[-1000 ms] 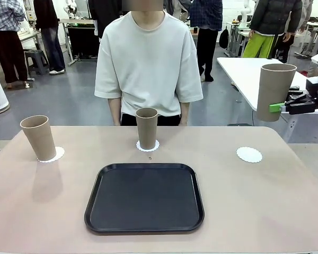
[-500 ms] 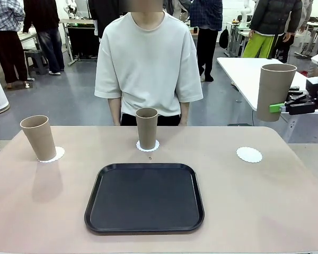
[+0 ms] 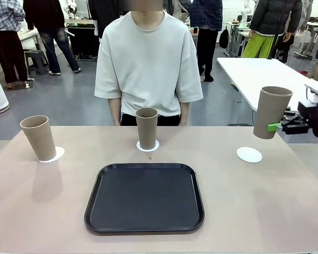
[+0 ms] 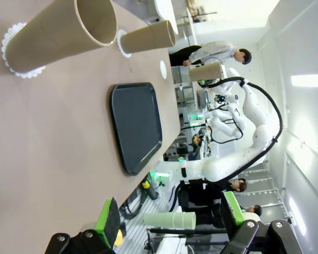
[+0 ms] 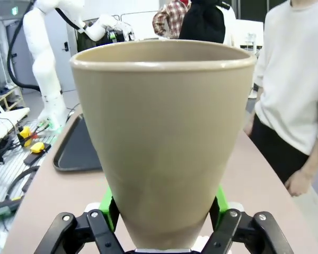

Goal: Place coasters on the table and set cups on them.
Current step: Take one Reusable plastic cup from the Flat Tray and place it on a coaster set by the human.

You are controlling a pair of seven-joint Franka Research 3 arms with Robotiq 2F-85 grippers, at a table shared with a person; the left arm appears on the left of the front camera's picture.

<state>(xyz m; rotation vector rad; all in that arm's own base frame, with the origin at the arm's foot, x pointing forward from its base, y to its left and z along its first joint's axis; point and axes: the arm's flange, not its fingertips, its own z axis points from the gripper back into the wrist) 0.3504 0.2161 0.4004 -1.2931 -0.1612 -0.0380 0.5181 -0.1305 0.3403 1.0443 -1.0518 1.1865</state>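
Lowered my right hand [image 3: 275,127], clamped on the third tall tan paper cup [image 3: 272,112], nearer the bare scalloped white doily [image 3: 249,154] on the beige bench [image 3: 254,201]. Two cups done (left hand [image 4: 169,225] wide open, empty).

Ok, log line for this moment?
right gripper: shut on third cup, above table | left gripper: open | bare coaster: waiting

Bright, even indoor light, sharp up front.
My wrist views bend at the edges; soft shadows lie under the cups [image 3: 38,137] on the table [image 3: 265,201].
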